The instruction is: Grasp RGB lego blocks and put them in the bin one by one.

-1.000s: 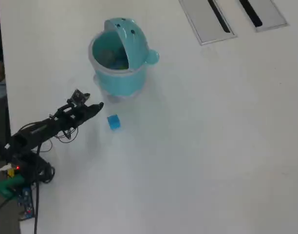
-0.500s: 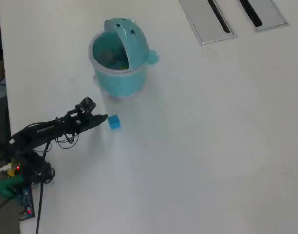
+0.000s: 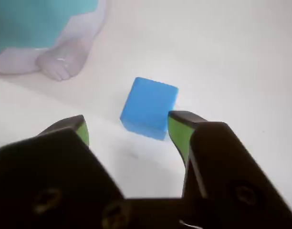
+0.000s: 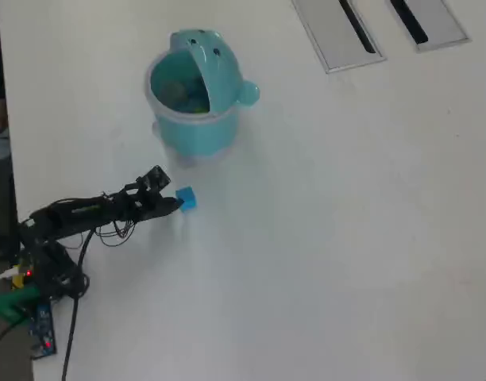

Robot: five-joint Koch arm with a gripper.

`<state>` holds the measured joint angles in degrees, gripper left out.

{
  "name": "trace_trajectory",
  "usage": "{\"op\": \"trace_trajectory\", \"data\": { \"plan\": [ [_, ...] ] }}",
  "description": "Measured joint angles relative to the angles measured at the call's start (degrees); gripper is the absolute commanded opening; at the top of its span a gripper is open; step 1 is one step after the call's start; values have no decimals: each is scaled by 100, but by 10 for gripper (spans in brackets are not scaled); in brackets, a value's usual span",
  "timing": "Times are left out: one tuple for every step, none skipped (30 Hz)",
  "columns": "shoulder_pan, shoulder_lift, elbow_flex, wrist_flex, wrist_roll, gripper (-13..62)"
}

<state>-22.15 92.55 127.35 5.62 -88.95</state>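
- Over the last second the black hobby arm (image 4: 76,214) has swung from pointing toward the bin's foot down to the small blue cube-like lego block (image 4: 186,198). In the overhead view its tip now sits just left of the block, where a second ago it was well short of it and higher in the picture.
- I read this as the approach to a grasp being almost done. The block itself has not shifted on the white desk (image 4: 346,238).
- Going left to right in the wrist view, the left green-padded fingertip (image 3: 80,130) stands off to the left of the block with bare desk between them.
- The blue block (image 3: 148,107) lies just ahead of the gap, nearer the right side.
- The right green-padded fingertip (image 3: 178,133) is at the block's lower right corner, touching it or very nearly so.
- The gripper (image 3: 129,131) has its jaws spread wider than the block and holds nothing yet. The block is not fully between them.
- The round light-teal plastic bin with a hooded lid (image 4: 197,95) stands near, up and slightly right of the block in the overhead view.
- Something yellowish-green shows dimly inside the bin. Neither view shows any other block lying on the desk.
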Motion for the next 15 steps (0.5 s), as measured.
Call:
{"op": "trace_trajectory", "data": {
  "plan": [
    [9, -62, -53, 0, 0, 305],
    [26, -123, -141, 0, 0, 305],
    [53, -176, -211, 0, 0, 305],
    [88, -211, -255, 0, 0, 305],
    [123, -246, -299, 0, 0, 305],
    [158, -290, -308, 0, 0, 305],
    [193, -352, -308, 0, 0, 305],
    [237, -387, -308, 0, 0, 305],
    [272, -422, -299, 0, 0, 305],
    [308, -519, -404, 0, 0, 305],
    [308, -545, -422, 0, 0, 305],
    [325, -563, -466, 0, 0, 305],
    [325, -606, -536, 0, 0, 305],
    [316, -650, -589, 0, 0, 305],
    [299, -686, -624, 0, 0, 305]
  ]
}}
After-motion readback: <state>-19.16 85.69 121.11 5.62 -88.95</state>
